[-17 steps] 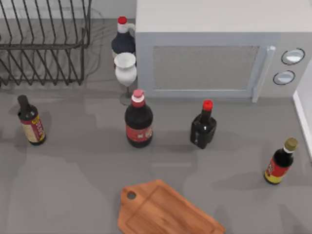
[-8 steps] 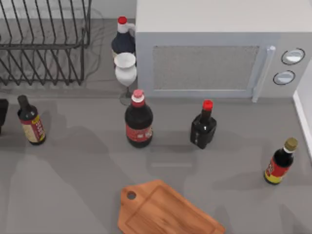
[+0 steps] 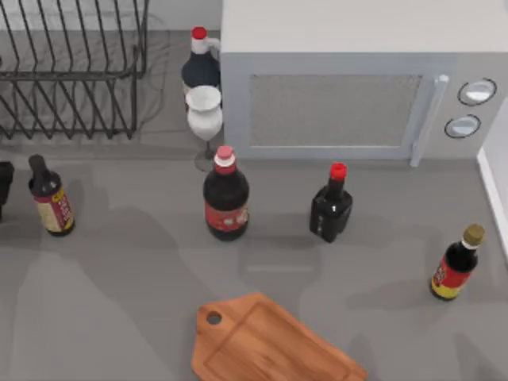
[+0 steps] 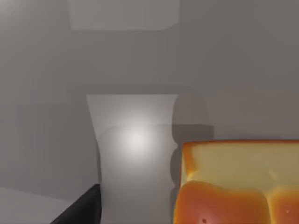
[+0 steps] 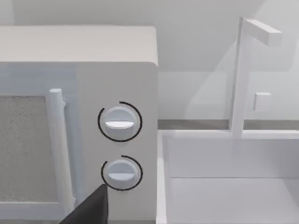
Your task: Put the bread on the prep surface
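Observation:
The bread (image 4: 238, 184), a golden loaf with a pale cut face, lies close below my left wrist camera. A dark edge of my left gripper (image 4: 81, 210) shows beside it, with a gap between them. In the top view a dark part of my left arm (image 3: 4, 181) pokes in at the table's far left edge. The prep surface (image 3: 266, 343), an orange-brown wooden board with a holed handle tab, lies at the front centre. A dark edge of my right gripper (image 5: 91, 207) faces the microwave's knobs (image 5: 119, 122).
Bottles stand at the left (image 3: 51, 197), centre (image 3: 225, 197), centre-right (image 3: 331, 205) and right (image 3: 456, 263). A white goblet (image 3: 204, 115) and another bottle (image 3: 200, 63) stand beside the microwave (image 3: 349, 79). A wire rack (image 3: 71, 71) is at the back left. A sink (image 5: 229, 177) adjoins the microwave.
A dark part of my left arm has come into the top view at the far left edge. The board and bottles have not moved.

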Robot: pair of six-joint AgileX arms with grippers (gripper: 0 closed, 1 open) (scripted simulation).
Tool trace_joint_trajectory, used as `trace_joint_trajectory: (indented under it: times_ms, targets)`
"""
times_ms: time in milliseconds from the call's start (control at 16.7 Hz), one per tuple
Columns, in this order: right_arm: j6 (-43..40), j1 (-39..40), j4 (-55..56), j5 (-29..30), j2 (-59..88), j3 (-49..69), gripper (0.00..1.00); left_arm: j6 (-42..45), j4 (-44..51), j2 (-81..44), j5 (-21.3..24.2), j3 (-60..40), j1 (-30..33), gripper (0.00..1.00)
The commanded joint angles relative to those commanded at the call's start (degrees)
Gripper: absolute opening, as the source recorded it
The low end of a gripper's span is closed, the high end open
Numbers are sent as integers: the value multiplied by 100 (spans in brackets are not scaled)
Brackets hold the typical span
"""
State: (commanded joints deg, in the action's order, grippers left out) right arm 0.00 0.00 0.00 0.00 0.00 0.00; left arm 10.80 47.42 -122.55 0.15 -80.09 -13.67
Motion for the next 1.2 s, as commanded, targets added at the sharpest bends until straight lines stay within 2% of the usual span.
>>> trace_joint_trajectory:
  times_ms: [600,1200]
  targets:
    - [0,0,0,0,0,0,100,0,0,0,0,0,0,2]
    - [0,0,0,0,0,0,100,-5,87,154,24,-55,-11,0]
